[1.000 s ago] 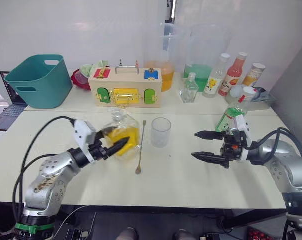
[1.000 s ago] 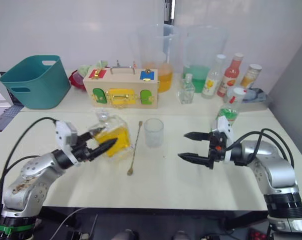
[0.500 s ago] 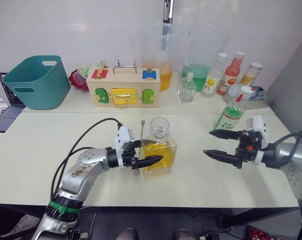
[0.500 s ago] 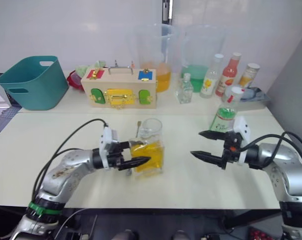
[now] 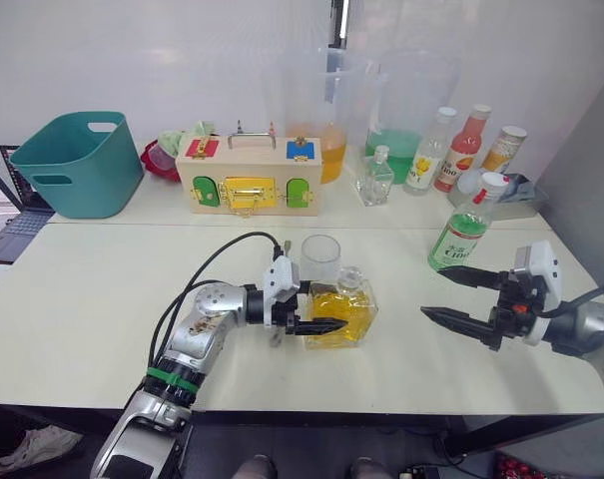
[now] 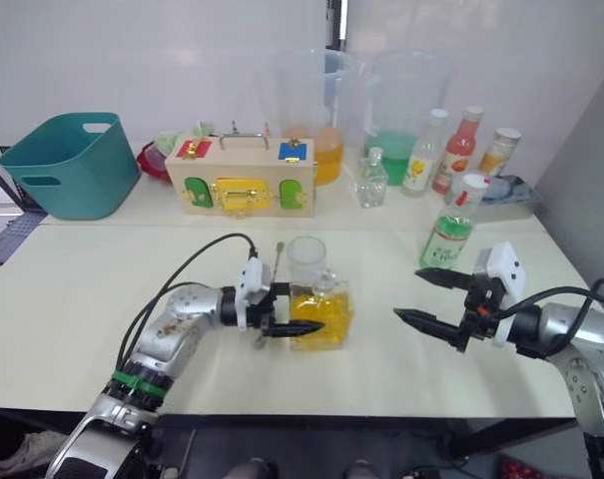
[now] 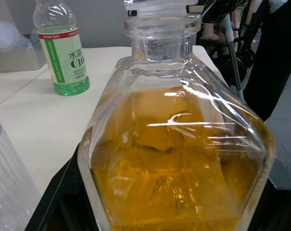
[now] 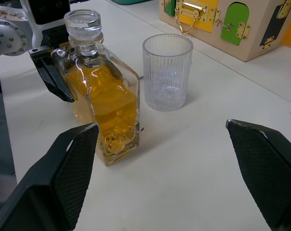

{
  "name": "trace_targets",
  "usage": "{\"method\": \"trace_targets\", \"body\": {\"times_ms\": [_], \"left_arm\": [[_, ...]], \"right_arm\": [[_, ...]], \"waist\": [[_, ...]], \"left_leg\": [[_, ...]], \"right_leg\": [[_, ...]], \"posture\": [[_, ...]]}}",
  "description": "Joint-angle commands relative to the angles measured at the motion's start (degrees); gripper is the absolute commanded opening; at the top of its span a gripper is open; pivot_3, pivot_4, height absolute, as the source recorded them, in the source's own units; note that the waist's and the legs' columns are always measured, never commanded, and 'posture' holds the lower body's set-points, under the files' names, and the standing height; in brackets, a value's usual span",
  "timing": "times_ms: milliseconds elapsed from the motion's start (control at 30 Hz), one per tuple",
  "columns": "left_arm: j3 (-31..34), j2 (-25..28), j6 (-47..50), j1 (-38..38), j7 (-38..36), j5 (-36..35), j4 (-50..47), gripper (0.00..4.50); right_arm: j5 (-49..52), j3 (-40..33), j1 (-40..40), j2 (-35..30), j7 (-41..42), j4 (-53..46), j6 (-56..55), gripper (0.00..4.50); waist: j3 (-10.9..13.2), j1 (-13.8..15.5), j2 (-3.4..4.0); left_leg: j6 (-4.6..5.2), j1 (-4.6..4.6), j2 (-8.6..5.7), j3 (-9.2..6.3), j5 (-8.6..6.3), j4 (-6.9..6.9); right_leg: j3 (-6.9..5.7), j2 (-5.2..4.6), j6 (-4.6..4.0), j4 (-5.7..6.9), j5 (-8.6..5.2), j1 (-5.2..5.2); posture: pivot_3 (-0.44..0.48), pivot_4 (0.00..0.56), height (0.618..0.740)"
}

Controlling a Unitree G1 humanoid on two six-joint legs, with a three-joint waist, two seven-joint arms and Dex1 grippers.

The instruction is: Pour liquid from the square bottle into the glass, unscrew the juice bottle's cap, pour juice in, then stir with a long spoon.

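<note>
Now the left gripper (image 5: 316, 321) is clenched on the square bottle (image 5: 342, 311), one black finger on each side of the body, and the bottle stands upright on the bench (image 5: 102, 299) just in front of the glass (image 5: 320, 259). A second ago that same bottle sat well to the robot's left, beyond the long spoon; half a second ago it was directly before the glass. It has since been carried further toward the robot's right and now rests slightly right of the glass, its stopper (image 8: 82, 20) still in the neck and the yellow liquid (image 7: 176, 163) level inside. The long spoon (image 6: 278, 257) lies on the bench behind the left arm, mostly covered by it, with its far end showing beside the glass and its near end just below the gripper.

The right gripper (image 5: 474, 302) has drawn back toward the robot's right over the same second. It hovers above the bench with its fingers spread wide apart and nothing between them, well apart from the square bottle. The juice bottle (image 5: 466, 225) stands upright with its cap (image 5: 496, 182) on, just behind the right gripper.

As I read it, the bottle has been brought into the middle so the free gripper can reach the stopper. No liquid is in the glass yet, so the first pour is still to come. The stopper has to come out before any tilt.
</note>
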Motion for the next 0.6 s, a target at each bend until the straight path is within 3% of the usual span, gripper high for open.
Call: {"method": "trace_targets", "body": {"times_ms": [33,133,200,267,600], "left_arm": [[1.21,0.00,0.41,-1.67,-1.10,-1.04,-1.42,2.79],[1.91,0.42,2.43,-1.40,-1.32,-1.93,-2.41,2.79],[2.41,0.83,4.02,-0.53,0.29,-1.74,-4.42,3.82],[2.78,1.25,5.84,0.25,1.68,-1.74,-6.35,4.45],[4.62,5.40,18.71,4.27,8.05,-3.61,-19.69,4.48]], "right_arm": [[1.71,-2.30,-0.13,-0.89,-0.37,-1.95,-0.04,4.50],[1.71,-2.01,-0.27,-0.84,-0.62,-2.23,0.14,4.50],[1.88,-1.49,-0.66,-0.88,-0.33,-2.11,0.24,4.50],[1.93,-0.93,-1.08,-0.89,-0.05,-1.94,0.27,4.50],[1.10,3.41,-4.65,-0.12,2.25,1.20,-0.53,4.50]], "waist": [[0.00,-0.03,0.00],[0.00,-0.18,0.00],[0.00,-0.23,0.00],[0.00,-0.18,0.01],[-0.01,-0.14,0.01]], "left_leg": [[0.00,0.00,0.00,-0.01,0.00,0.01],[0.00,0.02,0.01,-0.01,0.00,0.01],[0.00,0.03,0.01,-0.01,0.00,0.01],[0.00,0.03,0.01,-0.01,0.00,0.01],[0.00,0.08,0.02,-0.01,0.00,0.02]], "right_leg": [[0.00,0.00,0.00,0.01,0.00,0.00],[0.00,0.00,0.00,0.05,0.00,0.00],[0.00,0.00,0.00,0.06,0.00,-0.01],[0.00,0.00,0.00,0.06,0.00,0.00],[0.01,0.01,0.00,0.07,0.00,0.03]], "posture": [[0.000,0.150,0.740],[0.000,0.150,0.740],[0.000,0.150,0.740],[0.000,0.150,0.740],[0.000,0.150,0.740]]}}
